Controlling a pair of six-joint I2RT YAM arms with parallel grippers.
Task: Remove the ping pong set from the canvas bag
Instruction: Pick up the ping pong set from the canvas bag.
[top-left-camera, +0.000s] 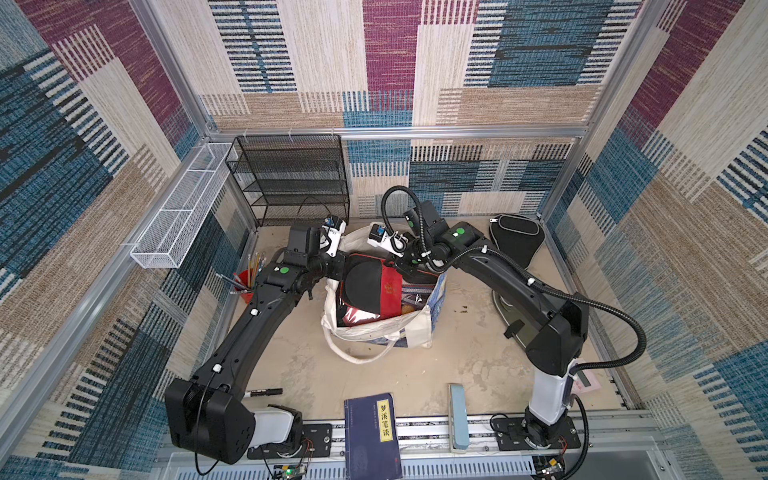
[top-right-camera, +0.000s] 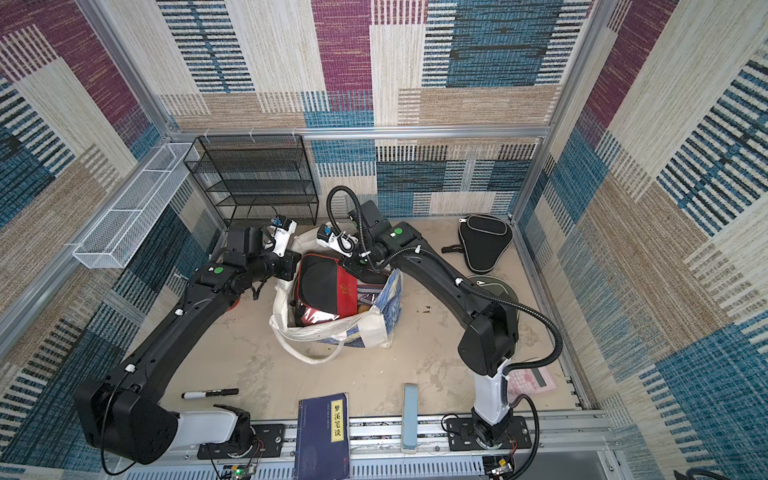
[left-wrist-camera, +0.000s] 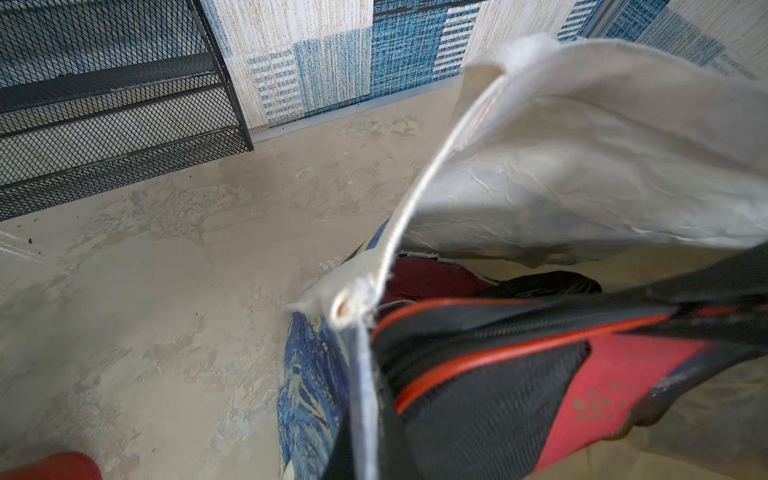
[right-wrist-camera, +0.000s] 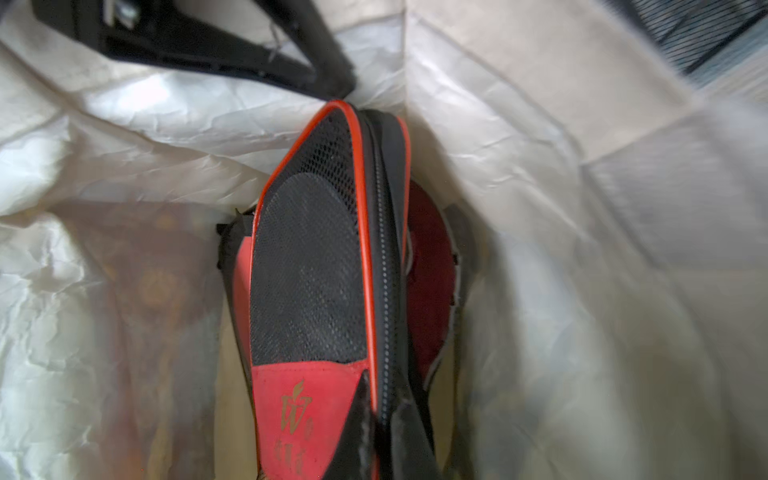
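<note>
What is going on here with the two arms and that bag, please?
The robot is unpacking ping pong cases from the canvas bag. The left gripper is shut on the bag's rim, holding it open, while the right gripper, inside the bag, is shut on a black-and-red case. A black case already lies out on the table.

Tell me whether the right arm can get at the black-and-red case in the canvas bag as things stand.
Probably yes: the right gripper is inside the open mouth of the canvas bag, apparently shut on the end of the black-and-red case, and the left gripper holds the rim aside.
</note>
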